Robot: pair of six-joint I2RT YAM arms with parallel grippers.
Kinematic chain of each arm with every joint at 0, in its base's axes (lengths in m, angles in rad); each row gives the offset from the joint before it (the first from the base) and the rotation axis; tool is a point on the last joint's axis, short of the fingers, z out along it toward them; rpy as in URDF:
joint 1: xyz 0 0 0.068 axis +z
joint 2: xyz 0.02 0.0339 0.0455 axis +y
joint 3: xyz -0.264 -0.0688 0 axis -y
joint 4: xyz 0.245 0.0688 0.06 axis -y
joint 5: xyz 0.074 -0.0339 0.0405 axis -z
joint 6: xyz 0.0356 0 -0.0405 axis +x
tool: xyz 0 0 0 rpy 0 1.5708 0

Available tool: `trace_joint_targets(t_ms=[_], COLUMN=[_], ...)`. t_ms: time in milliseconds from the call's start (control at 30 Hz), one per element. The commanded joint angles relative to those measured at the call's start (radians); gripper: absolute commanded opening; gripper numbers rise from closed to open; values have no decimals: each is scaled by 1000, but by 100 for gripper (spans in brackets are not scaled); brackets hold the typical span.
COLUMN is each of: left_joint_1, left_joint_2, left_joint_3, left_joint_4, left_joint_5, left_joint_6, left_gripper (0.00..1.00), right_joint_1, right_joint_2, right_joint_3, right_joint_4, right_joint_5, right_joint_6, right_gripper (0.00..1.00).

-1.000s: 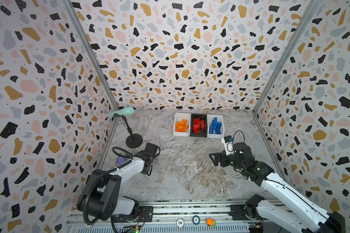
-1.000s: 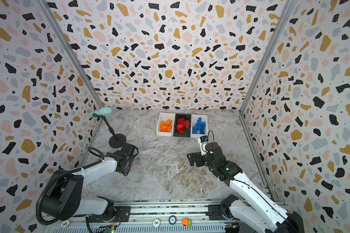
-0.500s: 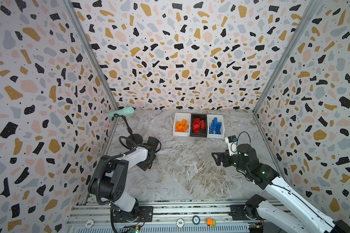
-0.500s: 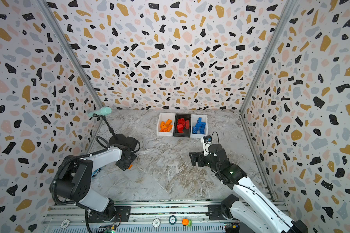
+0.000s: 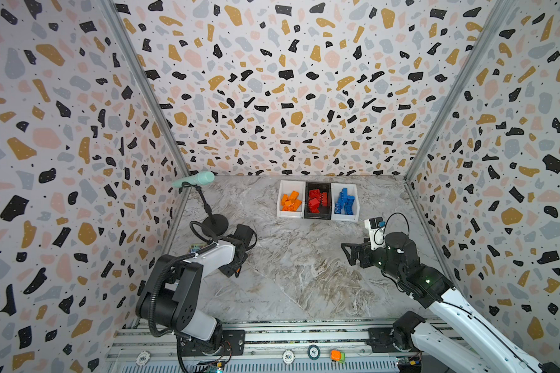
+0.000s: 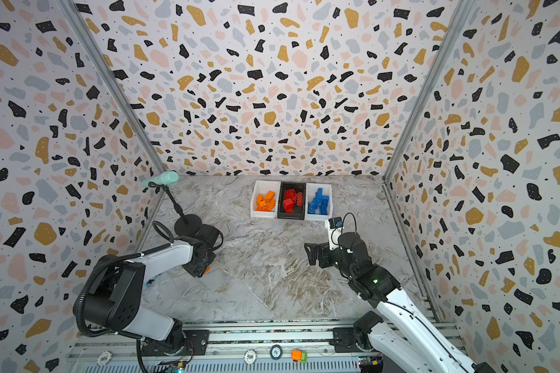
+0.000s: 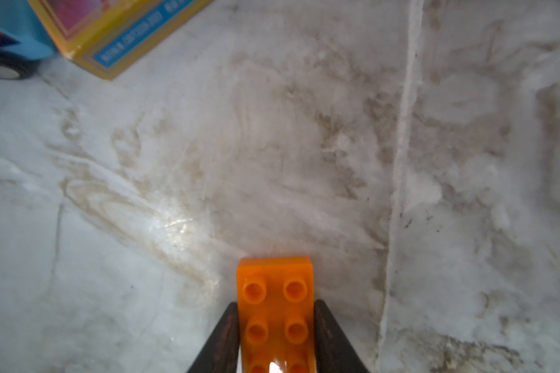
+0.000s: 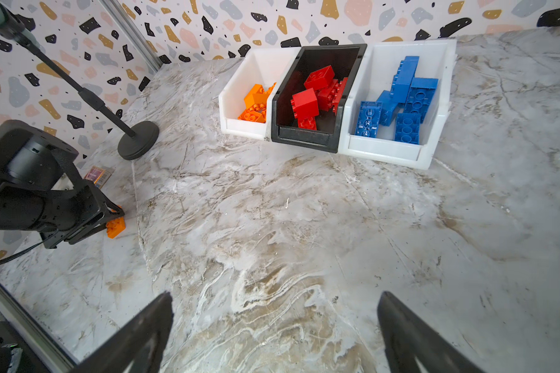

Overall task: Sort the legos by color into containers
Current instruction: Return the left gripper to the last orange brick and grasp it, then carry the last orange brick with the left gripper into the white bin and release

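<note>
The left claw (image 7: 276, 306) is closed narrow on 1 orange brick (image 7: 274, 290), its 2 dark fingers (image 7: 227, 326) pressing the brick's long sides, studs facing the left wrist camera. In the right wrist view that claw sits low at the bench (image 8: 304, 226) on its left side, near the round base of a microphone stand (image 8: 138, 140), with the brick's end poking out beneath it; I cannot tell whether the brick touches the bench. A yellow card box (image 7: 110, 35) and a light-blue toy car (image 7: 13, 35) lie just beside each other, well apart from the brick. The right claw (image 8: 274, 297) hangs wide and holds nothing, above bare bench on the right side. At the back of the bench 3 bins stand touching in a row: the left white bin (image 8: 240, 93) holds orange legos (image 8: 256, 103), the black bin (image 8: 304, 139) holds red legos (image 8: 307, 103), and the right white bin (image 8: 385, 151) holds blue legos (image 8: 408, 97).
</note>
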Motion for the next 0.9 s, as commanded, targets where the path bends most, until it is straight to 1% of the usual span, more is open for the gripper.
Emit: trace_joint_targets(t_ms=[0,100,233,467,567,700,867], left_joint_1=[-12,-41,-101,-192,-227,-267,-283], left_joint_2=[114,84,69,147,204,284,384], left_joint_3=[-133,-111,-2,224,343,554,794], left_joint_4=[-10,-53,-138,-205,-238,-295,-332], left_joint_5=[212,164,74,-14,-55,-117,-167], left_joint_6=[3,18,55,118,146,188,242], left_gripper=[38,37,37,36,36,36,36], right_joint_1=[-4,-4,-4,-3,-3,-4,-3], right_joint_2=[-6,5,25,22,11,9,23], right_joint_3=[13,13,10,23,31,41,68], right_joint_4=[-17,-13,-9,-34,-50,-73,-111], right_joint_5=[17,14,7,10,12,29,56], right_joint_6=[-1,-1,-4,5,12,17,12], right_gripper=[99,99,99,99,100,100,99])
